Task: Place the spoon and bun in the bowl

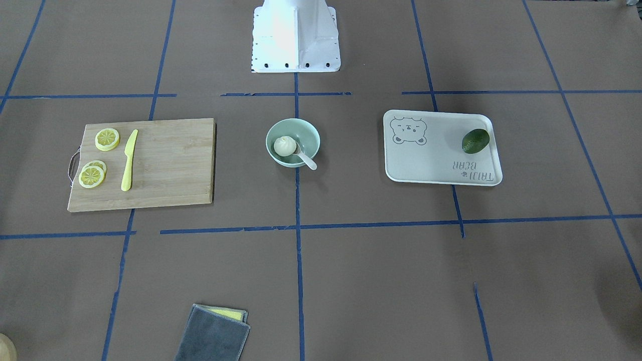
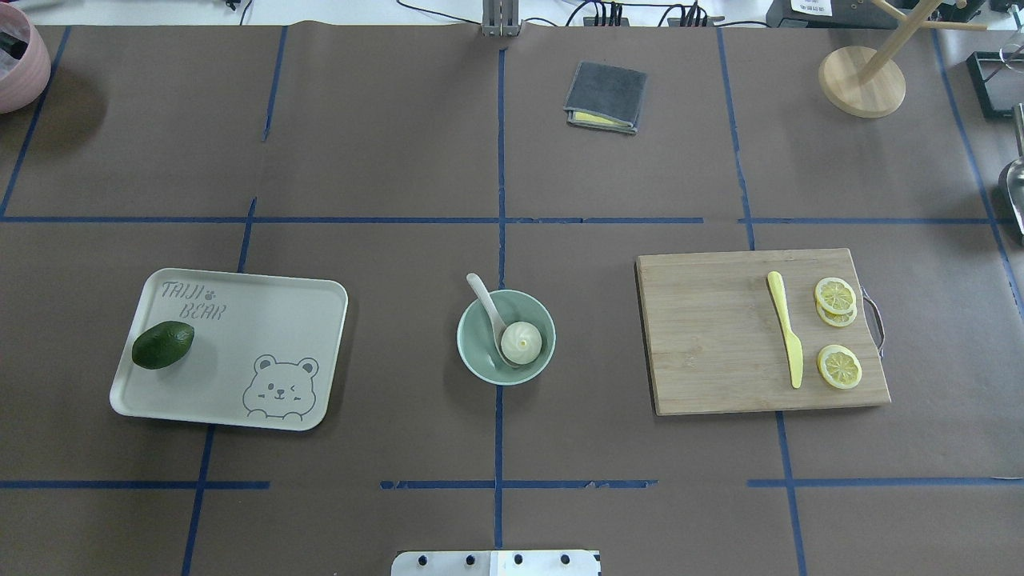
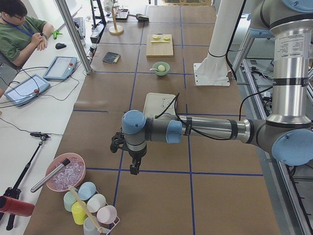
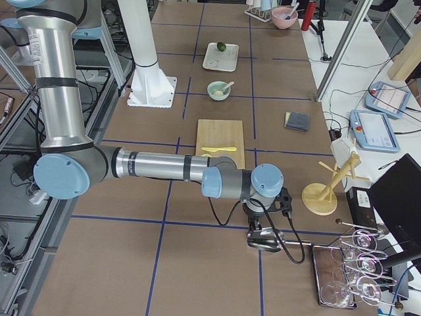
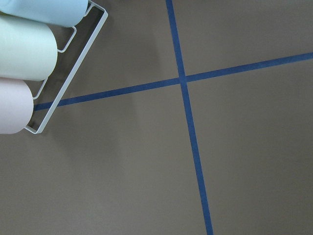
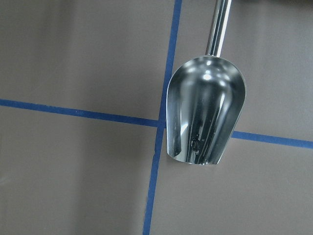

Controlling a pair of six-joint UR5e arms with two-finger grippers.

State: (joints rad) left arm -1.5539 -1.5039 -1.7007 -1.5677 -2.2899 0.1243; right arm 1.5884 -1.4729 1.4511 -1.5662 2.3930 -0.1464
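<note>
The bun [image 2: 521,342] and spoon [image 2: 483,297] rest in the bowl [image 2: 472,360] at frame centre, so the task appears complete and needs no further move; whether the fingers of the left gripper [image 3: 132,171] and right gripper [image 4: 255,226] are apart or together cannot be told.

Overhead and front-facing cameras look steeply down from opposite sides (so mirrored), sharing the bowl [image 2: 478,354] midway along the worktop [image 2: 384,144]. Side cameras look along it from either end. Wrist cameras face straight down, close above it.

Robotics lab: blue tape grid [image 2: 499,220] on the table [image 2: 384,144], operator [image 3: 19,34] beside 2 teach pendants [image 3: 59,67].
</note>
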